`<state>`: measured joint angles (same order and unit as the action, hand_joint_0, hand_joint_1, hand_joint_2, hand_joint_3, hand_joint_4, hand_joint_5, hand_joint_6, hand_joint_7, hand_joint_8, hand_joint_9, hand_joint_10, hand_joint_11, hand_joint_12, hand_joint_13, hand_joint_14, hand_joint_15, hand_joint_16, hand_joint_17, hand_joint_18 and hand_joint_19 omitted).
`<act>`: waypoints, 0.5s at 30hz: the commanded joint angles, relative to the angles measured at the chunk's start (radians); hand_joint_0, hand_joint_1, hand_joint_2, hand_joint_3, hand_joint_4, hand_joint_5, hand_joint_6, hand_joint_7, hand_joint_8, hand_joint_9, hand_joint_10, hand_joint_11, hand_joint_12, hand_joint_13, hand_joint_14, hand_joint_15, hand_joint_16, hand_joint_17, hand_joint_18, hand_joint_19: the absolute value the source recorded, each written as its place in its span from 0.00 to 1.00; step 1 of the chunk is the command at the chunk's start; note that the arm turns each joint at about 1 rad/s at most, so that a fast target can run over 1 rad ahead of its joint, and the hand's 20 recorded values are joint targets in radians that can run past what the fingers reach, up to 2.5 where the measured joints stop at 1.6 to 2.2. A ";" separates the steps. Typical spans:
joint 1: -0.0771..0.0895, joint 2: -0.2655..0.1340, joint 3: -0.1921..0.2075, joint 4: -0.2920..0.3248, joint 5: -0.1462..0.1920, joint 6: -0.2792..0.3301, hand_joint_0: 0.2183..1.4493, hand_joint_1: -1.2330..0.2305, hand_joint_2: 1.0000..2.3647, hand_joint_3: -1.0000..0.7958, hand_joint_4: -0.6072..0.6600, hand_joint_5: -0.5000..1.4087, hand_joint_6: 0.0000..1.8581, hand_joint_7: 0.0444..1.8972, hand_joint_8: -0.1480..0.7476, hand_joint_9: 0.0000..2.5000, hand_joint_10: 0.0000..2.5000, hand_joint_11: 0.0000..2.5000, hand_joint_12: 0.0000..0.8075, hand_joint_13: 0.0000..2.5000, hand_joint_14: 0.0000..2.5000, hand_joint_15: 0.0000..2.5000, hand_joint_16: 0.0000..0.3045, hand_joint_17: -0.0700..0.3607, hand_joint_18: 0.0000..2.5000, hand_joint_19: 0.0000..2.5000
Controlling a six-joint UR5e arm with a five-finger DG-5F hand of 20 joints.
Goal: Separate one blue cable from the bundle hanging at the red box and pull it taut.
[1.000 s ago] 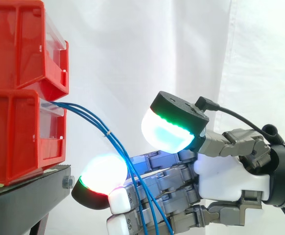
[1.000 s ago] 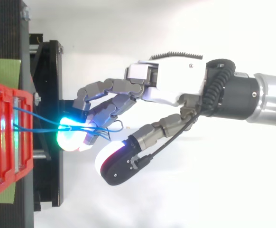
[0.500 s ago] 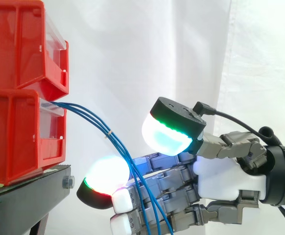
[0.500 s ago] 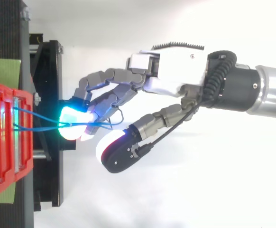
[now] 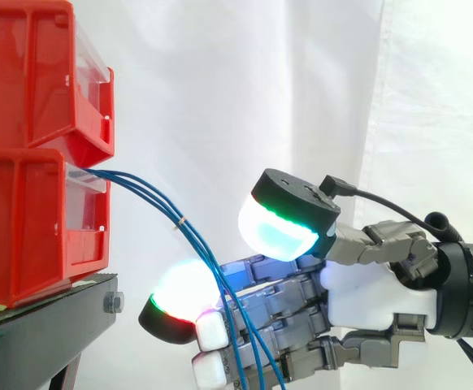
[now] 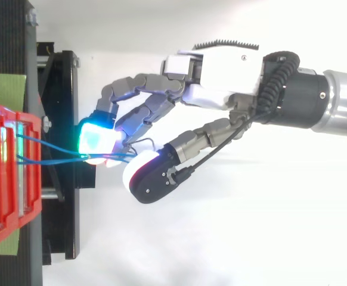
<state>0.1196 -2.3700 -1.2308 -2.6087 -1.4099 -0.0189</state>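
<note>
Side view first: where does it stand, and what worries you?

– The blue cables (image 5: 189, 234) come out of the lower of the red bins (image 5: 25, 227) at the upper left. They arc down to the lower middle and run past the fingers (image 5: 269, 305) of the hand (image 5: 375, 296). The strands hang loose past those open fingers, and the thumb (image 6: 152, 182) stands well apart from the fingers with a wide gap. I can't see any hold yet.

– So what could go wrong?

– It could take too much. A small tie (image 5: 180, 219) binds the strands together just above the hand, and more than one strand seems to pass close by the fingers. A pull from here would likely drag the whole bundle, not one cable.

– Anything else?

– A slip. The cable is thin and the pads are broad and rounded, so a strand could slide out as tension rises. If all the strands go tight at once, the load falls on the bin, which merely rests on the black stand (image 5: 49, 317) and could shift.

– And compared with a second ago?

– In the top view the thumb sits about as close to the fingers as before. The fingers are bent about as before. The strands run from the bin much as before. In the side view the hand has drifted a little toward the lower right. The bins, stand and tie sit as they did.
</note>
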 commanded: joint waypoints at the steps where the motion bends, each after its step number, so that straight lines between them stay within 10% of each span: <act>1: -0.003 0.000 0.008 -0.010 -0.004 -0.001 0.38 0.30 0.00 0.30 0.72 0.19 0.27 0.57 0.57 0.34 0.00 0.17 0.34 0.32 0.00 0.08 0.08 0.29 0.28 0.08; 15: -0.014 0.003 0.070 -0.085 -0.044 -0.007 0.37 0.31 0.00 0.31 0.68 0.19 0.27 0.62 0.57 0.35 0.00 0.18 0.34 0.33 0.00 0.10 0.08 0.29 0.29 0.08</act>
<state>0.1027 -2.3671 -1.1767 -2.6647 -1.4526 -0.0249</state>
